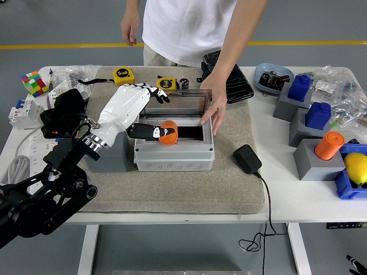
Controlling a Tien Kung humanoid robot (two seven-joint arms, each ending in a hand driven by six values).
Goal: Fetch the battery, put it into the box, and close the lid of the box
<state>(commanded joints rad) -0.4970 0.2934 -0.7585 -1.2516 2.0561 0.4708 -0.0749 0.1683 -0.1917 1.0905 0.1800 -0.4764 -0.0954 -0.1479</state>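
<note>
Battery [168, 132] in box [174, 150] (lid [176, 104] up)

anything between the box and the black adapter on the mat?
In the head view, only bare mat lies between the box and the black adapter.

L robot hand [150, 112] over box [174, 146], battery [168, 132] inside, person's hand [213, 109] on lid [182, 103]

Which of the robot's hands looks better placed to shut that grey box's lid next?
Left. The white left hand is already at the grey plastic box, beside its raised transparent lid that a person's hand steadies. The orange cylindrical battery sits inside. Only the right hand's fingertips are in view, far from the box.
</note>
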